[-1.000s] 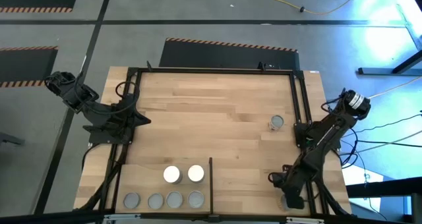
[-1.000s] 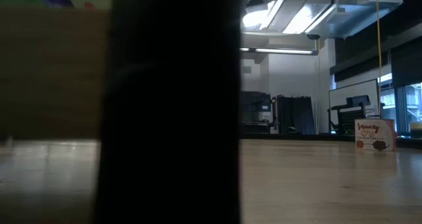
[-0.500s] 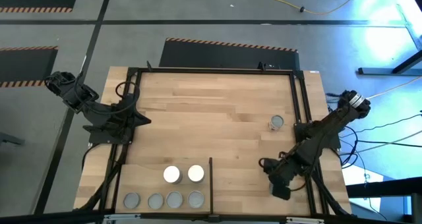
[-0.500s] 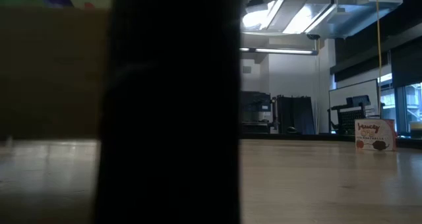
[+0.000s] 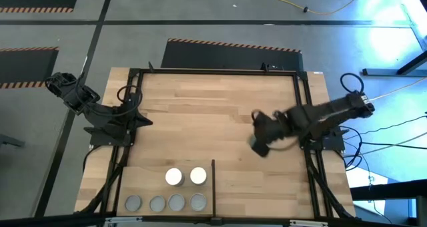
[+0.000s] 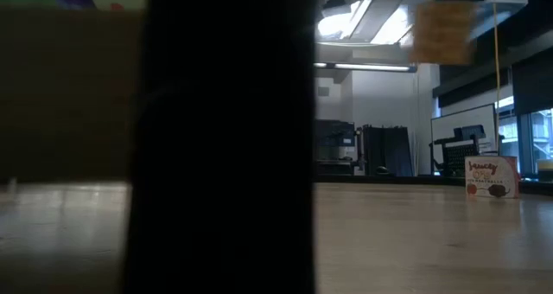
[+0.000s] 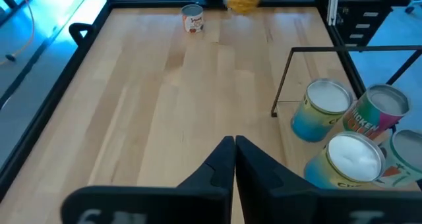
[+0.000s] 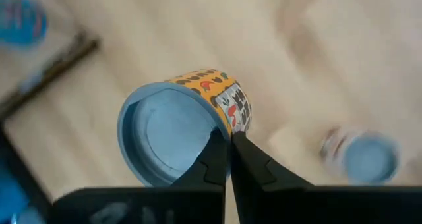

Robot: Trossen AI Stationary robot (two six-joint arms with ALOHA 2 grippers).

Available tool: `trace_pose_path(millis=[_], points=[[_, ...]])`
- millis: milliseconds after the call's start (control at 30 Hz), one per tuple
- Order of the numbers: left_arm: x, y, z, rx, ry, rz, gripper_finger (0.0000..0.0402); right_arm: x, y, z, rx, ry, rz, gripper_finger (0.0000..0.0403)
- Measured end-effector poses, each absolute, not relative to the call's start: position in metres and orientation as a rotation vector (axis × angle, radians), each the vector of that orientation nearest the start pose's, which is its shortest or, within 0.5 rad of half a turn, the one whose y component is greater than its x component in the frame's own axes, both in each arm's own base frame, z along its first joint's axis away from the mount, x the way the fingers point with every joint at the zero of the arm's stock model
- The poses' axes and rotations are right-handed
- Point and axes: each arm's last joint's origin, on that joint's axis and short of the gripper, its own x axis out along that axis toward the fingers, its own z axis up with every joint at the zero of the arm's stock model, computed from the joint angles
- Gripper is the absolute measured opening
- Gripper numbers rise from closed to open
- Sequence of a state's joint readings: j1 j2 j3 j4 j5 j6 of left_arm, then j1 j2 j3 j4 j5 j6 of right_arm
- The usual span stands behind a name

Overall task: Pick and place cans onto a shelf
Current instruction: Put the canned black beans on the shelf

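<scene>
- Right wrist view: right gripper (image 8: 228, 143) is pinching the rim of an orange-labelled can (image 8: 191, 128), fingers nearly shut on the thin wall; can is hanging tilted, open end facing the camera.
- Looks empty, so light. Thin metal: stiff enough, but the smooth rim in a narrow pinch is likely to swing or slip. For the upright cans, gripping across the body mid-height seems safer.
- High view: the right gripper (image 5: 261, 141) is carrying it above the tabletop (image 5: 200, 107), right of centre; blurred there.
- A grey-topped can (image 8: 366, 157) is standing on the board below; the high view is hiding it under the arm.
- Six cans (image 5: 177, 190) are sitting on the shelf (image 5: 153, 180) at the near-left corner, left of the divider bar (image 5: 213, 183); two white-topped, four grey.
- Left gripper (image 7: 233, 159) is shut and empty, parked at the left edge.
- Surface: pale planked wood, flat, black frame along the edges.
- Low view: a dark upright is blocking most of it; a small box (image 6: 491, 176) is sitting far right, room dim behind.
</scene>
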State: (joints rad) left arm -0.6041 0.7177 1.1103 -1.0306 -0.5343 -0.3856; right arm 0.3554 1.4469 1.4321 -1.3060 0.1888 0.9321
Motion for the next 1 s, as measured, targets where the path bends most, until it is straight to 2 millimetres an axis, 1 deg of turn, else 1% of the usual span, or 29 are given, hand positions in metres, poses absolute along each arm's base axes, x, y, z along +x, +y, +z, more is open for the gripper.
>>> trace_pose_path(millis=[133,333,400,500,633,700,800,900,1000], points=[[0.09,-0.044,0.371,-0.034,0.538,0.037,0.001,0.268,0.05,0.339,0.38,1.145,-0.445,0.0008],[0.09,-0.044,0.371,-0.036,0.538,0.038,0.0003,0.316,0.007,0.357,0.303,1.016,-0.374,0.0008],[0.09,-0.044,0.371,-0.036,0.539,0.037,0.0001,0.332,-0.005,0.361,0.292,0.993,-0.347,0.0008],[0.09,-0.044,0.371,-0.036,0.539,0.037,0.0002,0.357,-0.019,0.363,0.268,0.974,-0.296,0.0008],[0.09,-0.044,0.371,-0.036,0.539,0.037,0.0009,0.394,-0.033,0.356,0.229,0.946,-0.171,0.0008],[0.09,-0.044,0.371,-0.036,0.538,0.037,0.0011,0.412,-0.038,0.349,0.23,0.929,-0.115,0.0008],[0.09,-0.044,0.371,-0.036,0.538,0.037,0.0011,0.433,-0.046,0.337,0.22,0.917,-0.062,0.0008],[0.09,-0.044,0.371,-0.036,0.538,0.037,0.0007,0.45,-0.051,0.32,0.236,0.935,-0.042,0.0008],[0.09,-0.044,0.371,-0.036,0.538,0.037,0.0002,0.465,-0.053,0.297,0.254,0.975,-0.011,0.0008]])
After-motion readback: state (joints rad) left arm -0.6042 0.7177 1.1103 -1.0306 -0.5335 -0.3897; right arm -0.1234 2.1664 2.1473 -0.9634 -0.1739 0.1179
